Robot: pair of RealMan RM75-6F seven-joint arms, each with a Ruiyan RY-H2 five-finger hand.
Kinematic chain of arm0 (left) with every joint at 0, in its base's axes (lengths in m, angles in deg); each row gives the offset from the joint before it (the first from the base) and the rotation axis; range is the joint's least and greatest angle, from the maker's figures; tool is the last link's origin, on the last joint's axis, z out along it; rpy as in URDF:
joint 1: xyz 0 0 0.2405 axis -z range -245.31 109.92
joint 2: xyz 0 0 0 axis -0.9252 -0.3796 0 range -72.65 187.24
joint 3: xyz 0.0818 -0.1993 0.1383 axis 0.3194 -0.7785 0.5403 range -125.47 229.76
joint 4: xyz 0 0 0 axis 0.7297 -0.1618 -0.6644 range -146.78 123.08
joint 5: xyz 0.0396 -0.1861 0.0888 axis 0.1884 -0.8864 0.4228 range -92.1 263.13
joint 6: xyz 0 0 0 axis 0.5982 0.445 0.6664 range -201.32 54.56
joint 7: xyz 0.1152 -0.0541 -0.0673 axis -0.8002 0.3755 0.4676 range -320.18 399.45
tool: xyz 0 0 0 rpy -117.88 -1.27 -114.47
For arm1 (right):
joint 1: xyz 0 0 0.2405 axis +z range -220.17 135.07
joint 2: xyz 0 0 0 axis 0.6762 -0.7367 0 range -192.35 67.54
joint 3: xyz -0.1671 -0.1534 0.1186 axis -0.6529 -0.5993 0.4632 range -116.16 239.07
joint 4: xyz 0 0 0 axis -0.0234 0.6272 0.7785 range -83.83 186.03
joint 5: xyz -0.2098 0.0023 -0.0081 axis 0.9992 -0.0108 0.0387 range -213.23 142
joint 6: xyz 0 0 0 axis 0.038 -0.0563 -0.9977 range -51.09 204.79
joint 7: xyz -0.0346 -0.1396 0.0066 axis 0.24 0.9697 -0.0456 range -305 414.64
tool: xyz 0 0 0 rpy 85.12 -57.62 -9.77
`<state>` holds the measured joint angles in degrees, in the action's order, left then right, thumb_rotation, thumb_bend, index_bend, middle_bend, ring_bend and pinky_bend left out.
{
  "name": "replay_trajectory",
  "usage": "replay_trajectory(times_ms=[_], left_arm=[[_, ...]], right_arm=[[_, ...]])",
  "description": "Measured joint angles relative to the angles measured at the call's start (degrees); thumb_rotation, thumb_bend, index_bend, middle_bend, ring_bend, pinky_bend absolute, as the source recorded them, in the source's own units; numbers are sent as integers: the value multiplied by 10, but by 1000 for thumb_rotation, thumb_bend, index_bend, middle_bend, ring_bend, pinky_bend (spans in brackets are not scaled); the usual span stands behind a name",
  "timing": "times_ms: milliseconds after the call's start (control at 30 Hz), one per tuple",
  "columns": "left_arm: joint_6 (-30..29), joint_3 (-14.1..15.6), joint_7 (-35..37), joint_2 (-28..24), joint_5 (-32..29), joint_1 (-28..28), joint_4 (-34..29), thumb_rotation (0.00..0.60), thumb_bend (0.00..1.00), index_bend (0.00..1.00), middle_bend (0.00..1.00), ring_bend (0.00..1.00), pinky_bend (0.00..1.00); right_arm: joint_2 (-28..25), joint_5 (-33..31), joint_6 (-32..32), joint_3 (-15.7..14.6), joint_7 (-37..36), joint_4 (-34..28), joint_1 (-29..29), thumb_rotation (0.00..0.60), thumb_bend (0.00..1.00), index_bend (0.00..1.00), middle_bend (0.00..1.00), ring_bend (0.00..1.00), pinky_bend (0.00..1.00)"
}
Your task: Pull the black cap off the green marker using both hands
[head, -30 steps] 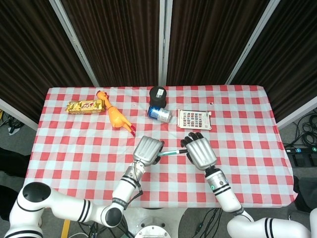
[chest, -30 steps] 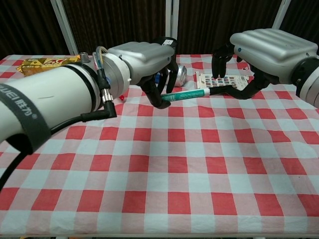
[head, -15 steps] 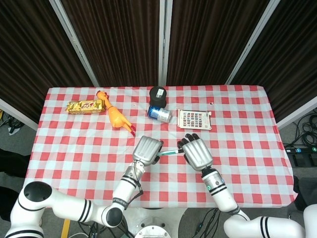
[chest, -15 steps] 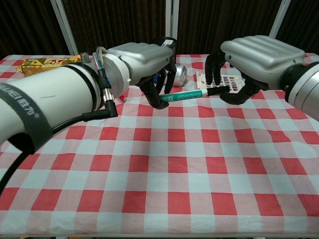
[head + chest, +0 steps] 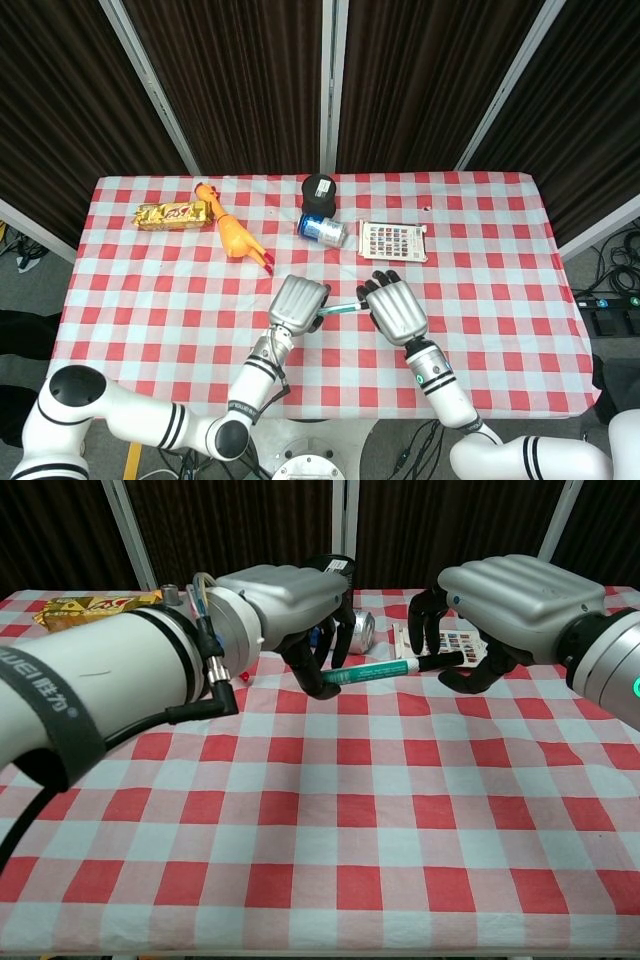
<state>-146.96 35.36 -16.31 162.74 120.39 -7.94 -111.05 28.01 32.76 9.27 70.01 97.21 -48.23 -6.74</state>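
**Cap grip closing, pull not started**

Green marker (image 5: pixel 375 670) is held level above the table (image 5: pixel 150 290), near its middle. Left hand (image 5: pixel 300 600) is clamped on the barrel's 9 o'clock end. Black cap (image 5: pixel 442 661) points toward 3 o'clock and is not yet off. Right hand (image 5: pixel 510 590) has its fingers curled round the cap; looks like contact, but I can't tell whether the grip is firm.

To do it well:
- Seat the right hand's fingers fully on the cap, clear of the barrel.
- Keep the left hand fixed as anchor.
- Pull the right hand straight toward 3 o'clock along the marker's axis, no bending.
- Risk: a shallow pinch slips off the cap.

Soda can (image 5: pixel 322 229) and card (image 5: pixel 393 241) at 12 o'clock are close together.
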Motion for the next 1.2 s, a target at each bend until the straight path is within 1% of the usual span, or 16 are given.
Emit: replay_trajectory(times_ms=[300, 500, 1200], left_arm=[[-4, -3, 0, 0, -4, 4, -6, 600, 410, 596, 620, 935, 857], [-4, -6, 2, -1, -12, 4, -7, 600, 410, 595, 620, 935, 857], [-5, -6, 10, -12, -29, 6, -25, 600, 411, 596, 620, 935, 858]], right_arm=[[1, 2, -2, -4, -1, 1, 2, 600, 224, 470, 467, 255, 289], [3, 4, -5, -3, -5, 4, 3, 600, 223, 495, 484, 271, 289], [13, 3, -14, -1, -5, 11, 5, 600, 239, 627, 581, 326, 292]])
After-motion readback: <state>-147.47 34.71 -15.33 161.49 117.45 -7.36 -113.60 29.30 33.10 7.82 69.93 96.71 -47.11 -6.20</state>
